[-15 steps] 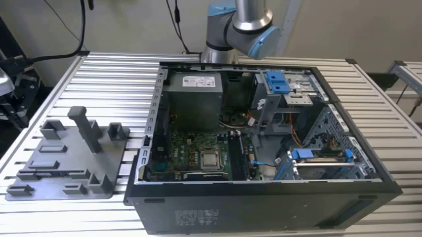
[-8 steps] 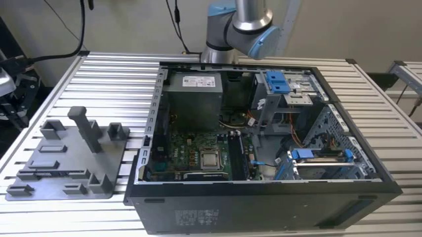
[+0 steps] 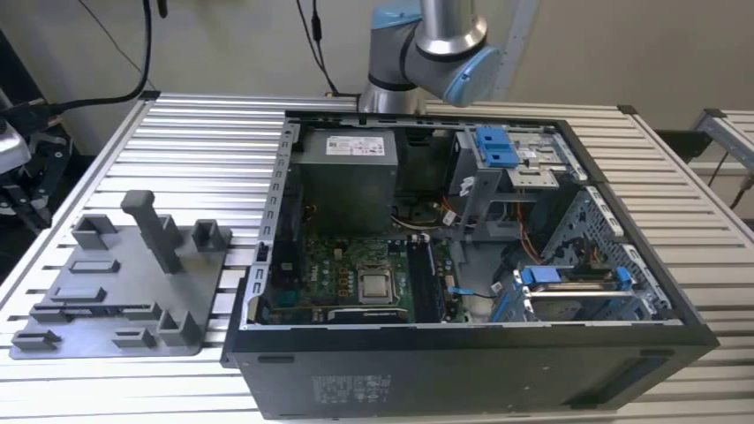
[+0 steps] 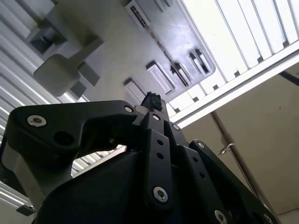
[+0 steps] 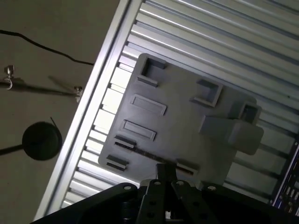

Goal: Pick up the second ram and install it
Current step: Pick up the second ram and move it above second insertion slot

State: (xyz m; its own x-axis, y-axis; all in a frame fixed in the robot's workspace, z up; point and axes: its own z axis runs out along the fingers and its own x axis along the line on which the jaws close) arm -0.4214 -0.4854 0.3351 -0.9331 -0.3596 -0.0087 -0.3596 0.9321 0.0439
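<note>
Gripper [image 5: 163, 171] facing grey tray [image 5: 187, 116], both wrist views

Open computer case [image 3: 471, 375], grey tray [image 3: 124, 296], slatted table [image 3: 200, 132]

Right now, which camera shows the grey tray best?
The first wrist view: the tray lies nearly whole, seen from above. The exterior view shows it slanted, beside the case. The second wrist view has it partly behind the gripper.

No print can be read: the white label [image 3: 359, 143] on the power-supply box [image 3: 344, 190] and what may be lettering on the computer case [image 3: 353, 389] are too small.
</note>
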